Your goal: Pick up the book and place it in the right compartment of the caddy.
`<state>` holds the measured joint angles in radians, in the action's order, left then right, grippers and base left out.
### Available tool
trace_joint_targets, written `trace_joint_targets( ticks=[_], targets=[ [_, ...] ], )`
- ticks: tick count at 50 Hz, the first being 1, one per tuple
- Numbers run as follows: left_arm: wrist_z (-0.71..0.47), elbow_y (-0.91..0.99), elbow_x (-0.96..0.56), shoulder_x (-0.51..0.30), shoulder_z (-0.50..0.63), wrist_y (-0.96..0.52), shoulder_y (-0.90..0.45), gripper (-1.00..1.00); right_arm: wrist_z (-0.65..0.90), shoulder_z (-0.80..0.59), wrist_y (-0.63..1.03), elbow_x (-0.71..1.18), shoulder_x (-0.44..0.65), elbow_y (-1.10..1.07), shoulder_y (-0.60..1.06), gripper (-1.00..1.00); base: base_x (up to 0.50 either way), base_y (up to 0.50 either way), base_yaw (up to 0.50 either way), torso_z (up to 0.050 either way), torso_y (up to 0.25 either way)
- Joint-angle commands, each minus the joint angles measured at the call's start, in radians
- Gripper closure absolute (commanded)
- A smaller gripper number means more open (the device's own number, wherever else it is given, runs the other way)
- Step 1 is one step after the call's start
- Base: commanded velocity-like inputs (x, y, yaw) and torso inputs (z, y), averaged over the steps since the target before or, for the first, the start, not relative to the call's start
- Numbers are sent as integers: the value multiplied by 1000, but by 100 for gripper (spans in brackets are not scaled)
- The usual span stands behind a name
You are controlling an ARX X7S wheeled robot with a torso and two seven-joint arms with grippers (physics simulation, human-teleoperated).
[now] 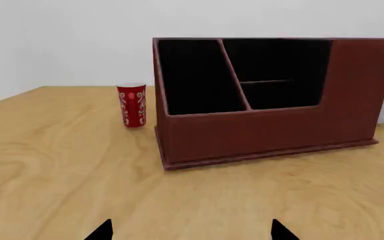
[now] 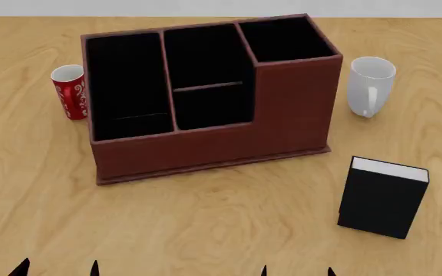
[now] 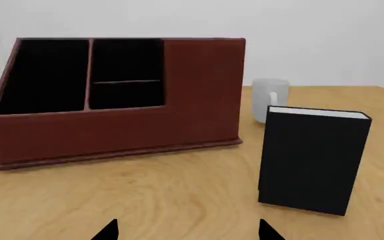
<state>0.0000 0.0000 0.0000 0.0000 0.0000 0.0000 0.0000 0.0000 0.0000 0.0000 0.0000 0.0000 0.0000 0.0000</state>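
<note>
Standing upright book point(image 2: 382, 198) right-front of caddy point(image 2: 205, 149), white mug point(image 2: 370, 85) behind

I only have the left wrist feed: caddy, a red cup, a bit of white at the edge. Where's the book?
Observer: The book stands upright on the table, in front of the caddy and off its right end, apart from it.
Operator: That white thing?
Observer: A white mug, beside the caddy's right wall.
Operator: Right compartment free?
Observer: The right compartment shows only black lining from the head view.
Operator: Right claw?
Observer: The right claw is open, facing the book, not touching.
</note>
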Motion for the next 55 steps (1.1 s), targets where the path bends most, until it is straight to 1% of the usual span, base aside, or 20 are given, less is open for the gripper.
trace_joint_targets(
  ticks=[1, 14, 19, 21, 26, 33, 34, 39, 45, 46, 49, 52, 53, 54, 55],
  targets=[
    [-11, 0, -10, -10, 11, 0, 0, -100, 13, -13, 0, 9, 9, 0, 0, -100, 0, 0, 0, 0, 0],
    [-48, 42, -50, -50, 52, -32, 0, -100, 56, -53, 21, 45, 53, -45, -11, -100, 0, 0, 0, 0, 0],
    [-61, 109, -71, -61, 52, -76, -4, -100, 73, -49, 63, 54, 68, -111, 0, -100, 0, 0, 0, 0, 0],
    [-61, 167, -97, -66, 46, -118, -11, -100, 78, -47, 87, 56, 78, -159, 14, -100, 0, 0, 0, 0, 0],
    [-53, 280, -134, -87, 46, -200, -78, -100, 82, -39, 168, 65, 106, -259, 89, -100, 0, 0, 0, 0, 0],
    [-60, 378, -178, -109, 38, -305, -193, -100, 91, -28, 289, 86, 129, -367, 170, -100, 0, 0, 0, 0, 0],
    [-62, 396, -194, -112, 32, -340, -220, -100, 90, -29, 309, 86, 135, -384, 187, -100, 0, 0, 0, 0, 0],
    [-82, 443, -228, -120, 12, -411, -285, -100, 96, -22, 378, 94, 152, -432, 243, -100, 0, 0, 0, 0, 0],
    [-109, 538, -262, -145, -11, -526, -372, -100, 99, -13, 456, 101, 178, -480, 318, -100, 0, 0, 0, 0, 0],
    [-117, 564, -271, -152, -17, -564, -396, -100, 99, -10, 475, 102, 184, -489, 333, -100, 0, 0, 0, 0, 0],
    [-127, 600, -281, -165, -21, -609, -429, -100, 97, -10, 501, 102, 198, -504, 356, -100, 0, 0, 0, 0, 0],
    [-138, 639, -314, -171, -40, -676, -467, -100, 106, -10, 543, 90, 214, -524, 382, -100, 0, 0, 0, 0, 0],
    [-130, 653, -356, -166, -58, -712, -484, -100, 105, -3, 555, 97, 216, -532, 390, -100, 0, 0, 0, 0, 0],
    [-131, 662, -363, -167, -62, -719, -491, -100, 107, -4, 565, 95, 218, -537, 395, -100, 0, 0, 0, 0, 0],
    [-151, 683, -340, -181, -45, -741, -507, -100, 110, -3, 585, 93, 223, -549, 406, -100, 0, 0, 0, 0, 0]
  ],
)
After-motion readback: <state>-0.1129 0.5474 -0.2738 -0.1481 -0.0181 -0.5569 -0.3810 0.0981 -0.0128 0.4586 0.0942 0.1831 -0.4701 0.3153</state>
